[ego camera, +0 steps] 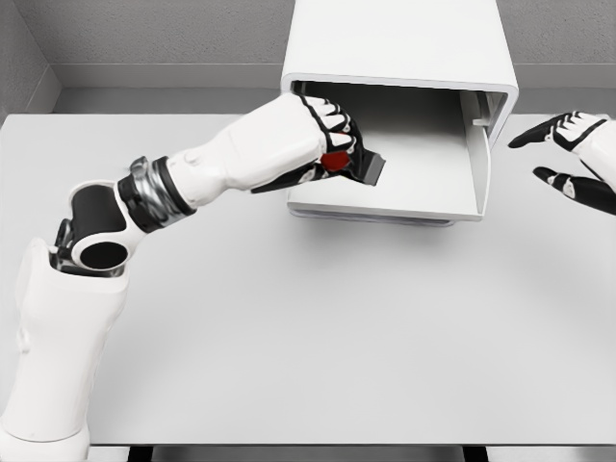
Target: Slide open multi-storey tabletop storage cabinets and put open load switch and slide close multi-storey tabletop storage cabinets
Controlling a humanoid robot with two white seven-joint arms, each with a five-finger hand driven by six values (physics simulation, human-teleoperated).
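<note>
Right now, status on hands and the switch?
Left hand shut on load switch, over open cabinet drawer. Right hand open, idle beside the cabinet. Nothing in the way.

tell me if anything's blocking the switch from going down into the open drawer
Nothing visible does. The left hand holds the load switch just over the drawer, whose floor beneath it looks bare.

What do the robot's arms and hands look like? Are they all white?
Mostly white. The left arm has smooth, rounded white shells, with black joints and a silver ribbed ring near the elbow. The left hand and right hand are white on the back, with black fingers and small white bands on the knuckles.
</note>
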